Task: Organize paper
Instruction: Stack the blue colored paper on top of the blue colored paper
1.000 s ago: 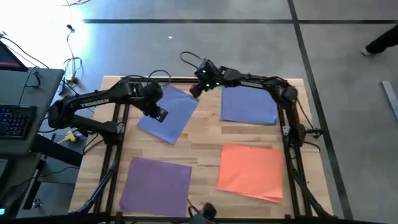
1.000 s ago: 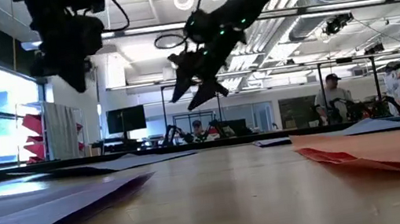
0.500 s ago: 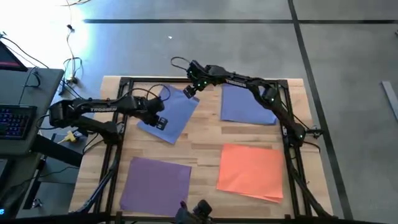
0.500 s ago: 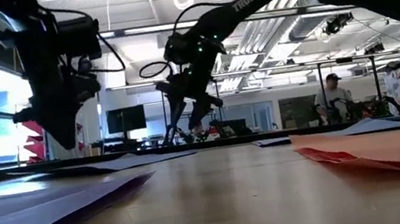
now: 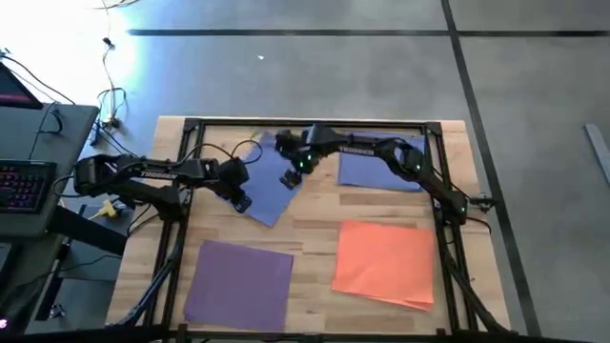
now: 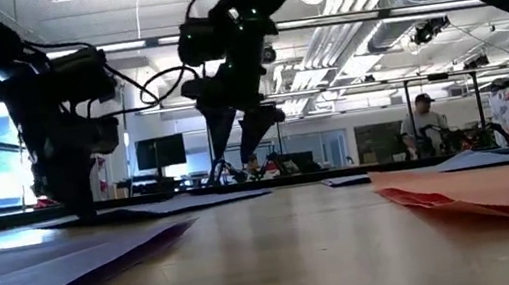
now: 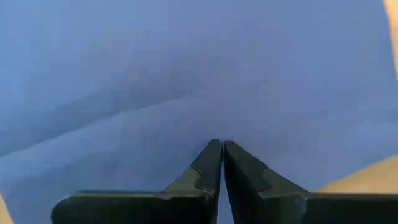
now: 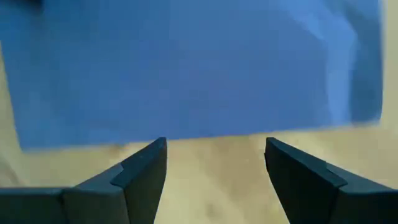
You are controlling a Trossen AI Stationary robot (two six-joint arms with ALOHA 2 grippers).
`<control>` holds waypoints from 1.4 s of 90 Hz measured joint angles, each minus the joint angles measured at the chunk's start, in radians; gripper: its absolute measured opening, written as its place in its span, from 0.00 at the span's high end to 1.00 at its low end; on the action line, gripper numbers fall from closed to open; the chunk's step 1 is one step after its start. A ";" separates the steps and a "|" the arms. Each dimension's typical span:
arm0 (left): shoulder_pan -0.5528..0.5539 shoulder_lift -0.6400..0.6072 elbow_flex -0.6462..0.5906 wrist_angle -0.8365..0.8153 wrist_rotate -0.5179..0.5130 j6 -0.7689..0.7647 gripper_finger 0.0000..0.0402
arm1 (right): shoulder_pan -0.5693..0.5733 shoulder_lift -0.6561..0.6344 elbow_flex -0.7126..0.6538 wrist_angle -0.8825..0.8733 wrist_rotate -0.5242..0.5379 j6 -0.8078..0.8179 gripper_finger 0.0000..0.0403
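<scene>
A tilted blue sheet of paper [image 5: 268,191] lies flat on the table's far left part. My left gripper [image 5: 239,200] is shut and stands on this sheet near its near-left edge, down at table level in the low view [image 6: 78,214]. My right gripper [image 5: 289,176] hangs open above the table by the sheet's right edge [image 8: 186,134], with bare wood between its fingers. A second blue sheet [image 5: 378,171] lies at the far right, an orange sheet [image 5: 386,262] at the near right and a purple sheet [image 5: 238,281] at the near left. My left gripper sets its shut fingertips [image 7: 211,155] on the blue sheet's upper face [image 7: 217,127], near the sheet's near-left edge. The fingers come from above, pointing down. The sheet lies flat on the table under them.
A black frame [image 5: 305,124] runs round the table's edges, and the arms' bases stand on its left and right rails. Bare wood [image 5: 305,238] shows in the middle between the sheets. A desk with a keyboard [image 5: 24,186] stands left of the table. People show far off in the room [image 6: 423,122].
My left gripper has come down and a little toward the near edge, until its tips stand on the tilted blue sheet. My right gripper has swung from the far edge toward the near edge and lower, ending by that sheet's right edge.
</scene>
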 joint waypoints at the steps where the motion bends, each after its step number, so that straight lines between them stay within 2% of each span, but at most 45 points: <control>1: 0.000 0.000 -0.002 0.003 0.003 0.015 1.00 | 0.004 0.000 0.000 -0.007 0.002 -0.001 0.38; 15: -0.009 0.002 -0.005 0.001 0.073 0.255 1.00 | 0.043 0.000 -0.001 -0.054 -0.019 0.028 0.38; 21: -0.011 0.002 -0.006 -0.001 0.073 0.256 1.00 | 0.055 0.000 -0.001 -0.061 -0.040 0.047 0.38; 42: -0.030 0.002 -0.006 -0.003 0.053 0.256 1.00 | 0.095 0.000 -0.018 -0.150 0.037 0.130 0.38; 67: -0.036 0.002 -0.007 -0.003 0.049 0.248 1.00 | 0.044 -0.069 -0.157 -0.220 0.066 0.096 0.38; 79: -0.037 0.002 -0.007 -0.003 0.049 0.246 1.00 | 0.055 -0.134 -0.318 -0.077 0.020 0.084 0.38; 92: -0.037 0.002 -0.008 0.000 0.049 0.233 1.00 | 0.049 -0.194 -0.490 0.072 0.002 0.185 0.38; 109: -0.037 0.004 -0.011 0.026 0.057 0.203 1.00 | 0.029 -0.247 -0.578 0.210 -0.015 0.213 0.38; 126: -0.037 0.005 -0.010 0.041 0.061 0.194 1.00 | 0.002 -0.261 -0.662 0.327 -0.103 0.221 0.38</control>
